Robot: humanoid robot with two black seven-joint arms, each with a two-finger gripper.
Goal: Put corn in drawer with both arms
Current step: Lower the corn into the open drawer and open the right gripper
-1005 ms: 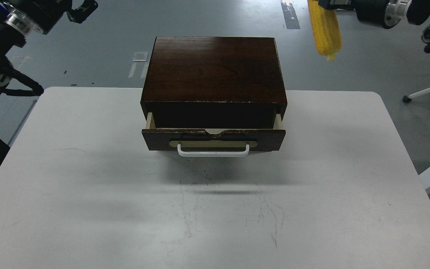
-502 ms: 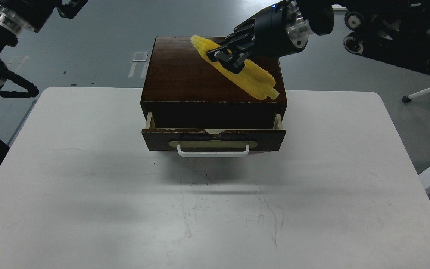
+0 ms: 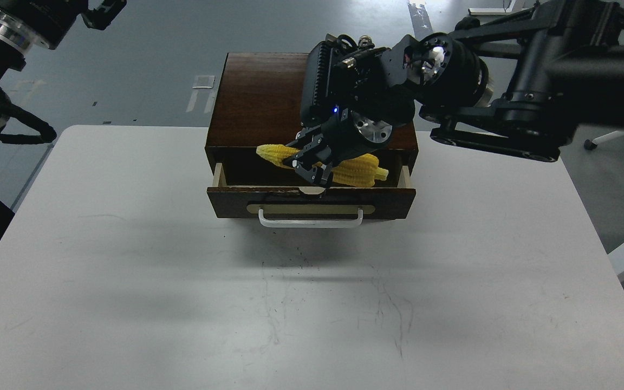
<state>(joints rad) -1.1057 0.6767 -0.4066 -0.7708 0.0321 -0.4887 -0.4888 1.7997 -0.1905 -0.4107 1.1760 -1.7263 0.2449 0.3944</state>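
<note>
The dark brown wooden box stands at the back middle of the white table. Its drawer is pulled part way out, with a white bar handle on a beige plate. My right gripper reaches down from the right and is shut on the yellow corn. The corn lies crosswise over the open drawer, level with its front edge. My left arm is raised at the top left; its gripper is small and dark, far from the box.
The white table stretches in front of the box, with scuff marks near its middle. My right arm covers the box's right half. Grey floor and white chair legs lie beyond the table.
My right gripper has come down and forward with the corn, from above the box top to the open drawer. The corn has turned nearly level. The left arm has hardly moved.
</note>
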